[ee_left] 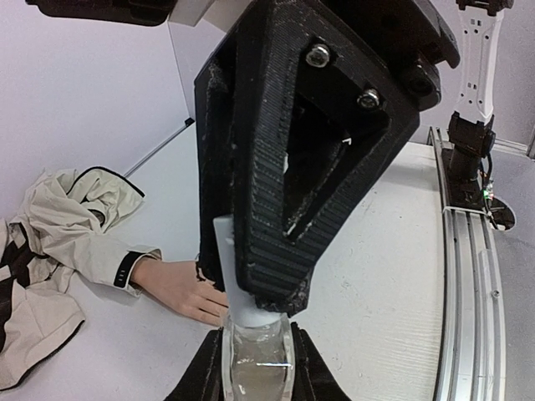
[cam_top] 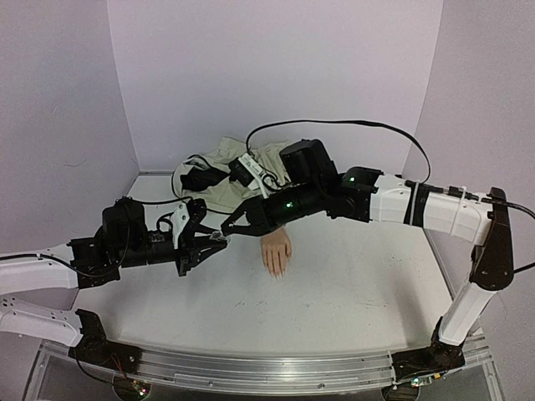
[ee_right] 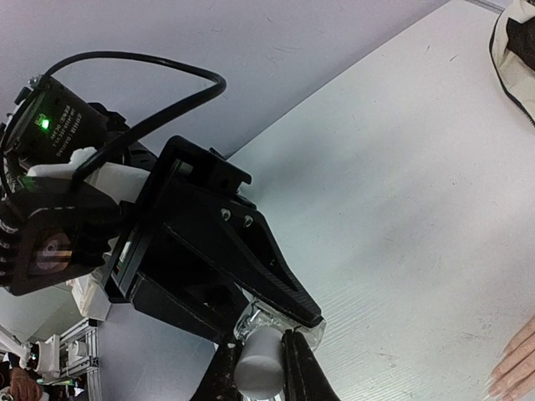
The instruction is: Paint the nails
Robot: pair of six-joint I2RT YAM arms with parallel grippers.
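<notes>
The pale mannequin hand [cam_top: 276,251] lies palm down mid-table, its cream dark-cuffed sleeve [cam_top: 242,180] trailing back. Its nails are too small to make out; fingertips [ee_right: 512,370] show at the right wrist view's lower right edge. Left of the hand, my left gripper [cam_top: 217,241] is shut on a small clear bottle [ee_left: 257,368], held off the table. My right gripper [cam_top: 228,227] meets it from the right and is shut on the bottle's white cap [ee_right: 257,364]. In the left wrist view the right gripper's black fingers [ee_left: 284,251] cover most of the cap [ee_left: 238,284].
The crumpled cream garment [ee_left: 58,217] with dark trim lies at the back by the wall. A black cable [cam_top: 334,125] loops above the right arm. The table's aluminium rail [ee_left: 468,276] runs along the near edge.
</notes>
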